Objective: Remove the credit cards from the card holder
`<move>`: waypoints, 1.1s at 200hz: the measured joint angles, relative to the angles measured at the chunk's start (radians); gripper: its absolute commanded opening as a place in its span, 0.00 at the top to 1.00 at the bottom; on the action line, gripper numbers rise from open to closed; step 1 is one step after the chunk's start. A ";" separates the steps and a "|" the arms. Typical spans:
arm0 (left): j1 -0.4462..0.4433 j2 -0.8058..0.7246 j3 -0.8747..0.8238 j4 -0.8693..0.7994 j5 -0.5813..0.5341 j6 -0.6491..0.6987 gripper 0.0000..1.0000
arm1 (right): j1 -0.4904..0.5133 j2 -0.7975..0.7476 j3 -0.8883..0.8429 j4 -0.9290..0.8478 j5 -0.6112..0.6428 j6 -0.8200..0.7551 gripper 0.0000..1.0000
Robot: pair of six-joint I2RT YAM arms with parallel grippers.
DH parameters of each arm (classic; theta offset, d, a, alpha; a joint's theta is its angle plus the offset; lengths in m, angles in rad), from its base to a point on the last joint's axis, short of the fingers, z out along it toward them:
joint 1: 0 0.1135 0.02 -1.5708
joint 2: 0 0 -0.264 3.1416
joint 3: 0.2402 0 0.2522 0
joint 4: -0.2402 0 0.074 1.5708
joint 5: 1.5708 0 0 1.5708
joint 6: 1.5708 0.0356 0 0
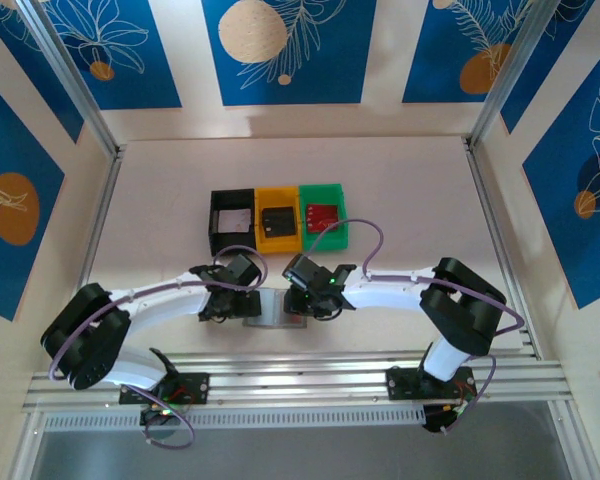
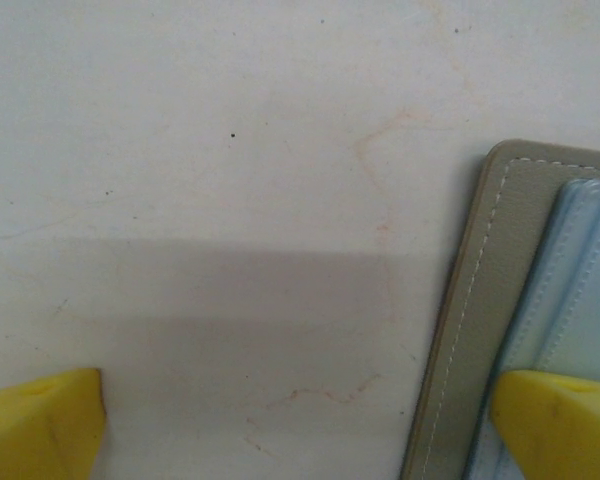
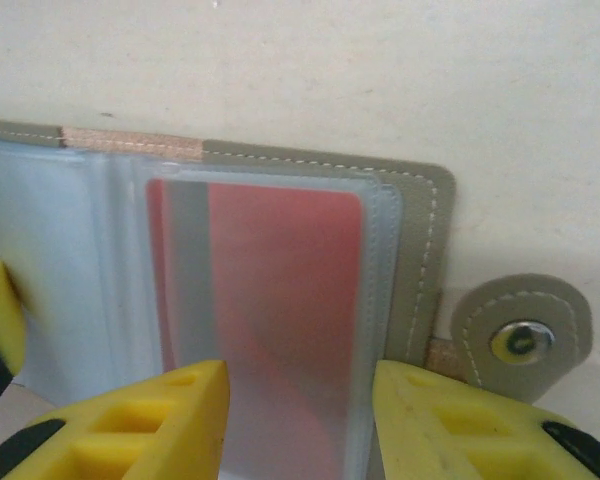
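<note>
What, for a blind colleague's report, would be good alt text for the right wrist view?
An open grey card holder lies on a pale table, a red card showing through its clear sleeve. The right end effector, yellow-fingered, stands open over the sleeve's near edge; a snap tab sticks out at right.

No text is readable anywhere, card holder (image 3: 425,240) included.

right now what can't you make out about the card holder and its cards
- top external: card holder mostly under left pincer and right pincer, too small
- right wrist: red card blurred by cloudy sleeve, lower end cut off by bottom edge
- left wrist: card holder cut off by right edge
</note>
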State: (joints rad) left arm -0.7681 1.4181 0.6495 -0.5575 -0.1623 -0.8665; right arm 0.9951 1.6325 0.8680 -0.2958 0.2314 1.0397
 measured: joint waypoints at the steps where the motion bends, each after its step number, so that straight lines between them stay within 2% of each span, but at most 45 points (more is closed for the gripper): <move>1: 0.000 0.000 0.000 0.000 0.000 0.000 0.00 | 0.000 0.000 0.000 0.000 0.000 0.000 0.56; 59: -0.001 0.003 0.000 -0.001 0.000 0.000 0.00 | -0.007 0.000 0.000 -0.004 -0.007 -0.012 0.58; 82: -0.003 0.005 0.002 -0.002 0.000 0.000 0.00 | -0.007 0.000 0.000 -0.005 -0.008 -0.016 0.64; 220: -0.009 0.012 0.005 -0.005 -0.004 -0.008 0.00 | -0.007 0.001 0.000 -0.016 -0.011 -0.023 0.74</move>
State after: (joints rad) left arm -0.7769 1.4303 0.6548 -0.5621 -0.1665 -0.8745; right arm 0.9878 1.6337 0.8684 -0.3119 0.2199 1.0164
